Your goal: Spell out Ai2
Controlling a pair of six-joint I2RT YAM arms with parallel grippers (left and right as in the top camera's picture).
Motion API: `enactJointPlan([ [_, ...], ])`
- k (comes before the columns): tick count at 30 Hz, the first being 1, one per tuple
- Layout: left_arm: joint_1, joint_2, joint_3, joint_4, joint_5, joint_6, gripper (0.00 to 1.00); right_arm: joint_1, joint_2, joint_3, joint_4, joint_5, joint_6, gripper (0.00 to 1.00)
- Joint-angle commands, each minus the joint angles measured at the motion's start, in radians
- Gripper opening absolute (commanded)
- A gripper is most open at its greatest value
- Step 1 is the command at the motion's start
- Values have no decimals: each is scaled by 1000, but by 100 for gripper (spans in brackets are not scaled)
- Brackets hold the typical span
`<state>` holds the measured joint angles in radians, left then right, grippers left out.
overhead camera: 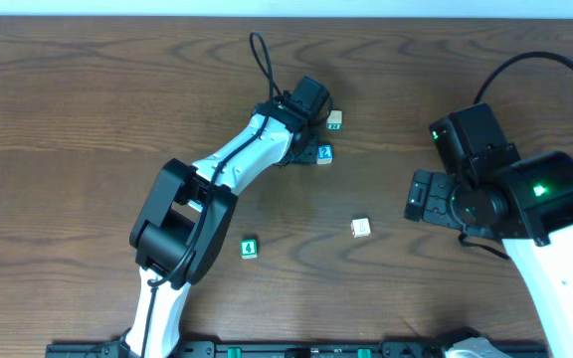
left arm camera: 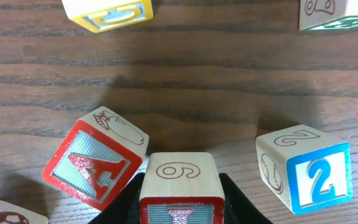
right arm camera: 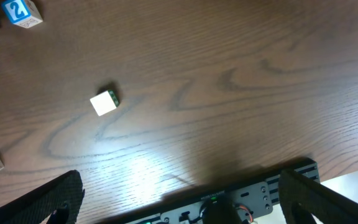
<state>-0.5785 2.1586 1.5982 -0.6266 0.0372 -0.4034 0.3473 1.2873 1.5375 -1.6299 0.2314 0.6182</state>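
Left gripper (left arm camera: 179, 210) clamped on I cube (left arm camera: 179, 177) | A cube (left arm camera: 92, 165) skewed, just beside one flank of it | 2 cube (left arm camera: 309, 177) apart off the other flank | yellow-edged cube (left arm camera: 107, 14) and green-edged cube (left arm camera: 334, 14) farther out on table (left arm camera: 216, 87) | right gripper (right arm camera: 182, 199) jaws wide apart, empty, well away

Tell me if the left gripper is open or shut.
Shut: the left gripper clamps the I cube, its dark fingers against both sides.
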Motion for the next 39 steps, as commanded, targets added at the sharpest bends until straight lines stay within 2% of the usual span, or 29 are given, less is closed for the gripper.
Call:
enactJointPlan([
  [1,0,13,-11,-3,-22,-16,28,8,-5,-3,-1,0,14,99],
  [14,0,13,-40,32,-19,-16,29,8,-5,-3,-1,0,14,99],
  [16,0,13,-40,31,-19,-16,37,8,-5,-3,0,0,14,99],
  [17,0,13,-40,31,-19,-16,38,8,-5,-3,0,0,14,99],
  [25,0,13,-40,33,-19,-16,39,8,-5,-3,-1,0,14,99],
  [28,0,13,-40,33,-19,-16,48,8,-5,-3,0,1,14,99],
  [39,2,6,-23,27,-16,-15,51,8,-5,-3,1,5,14,99],
])
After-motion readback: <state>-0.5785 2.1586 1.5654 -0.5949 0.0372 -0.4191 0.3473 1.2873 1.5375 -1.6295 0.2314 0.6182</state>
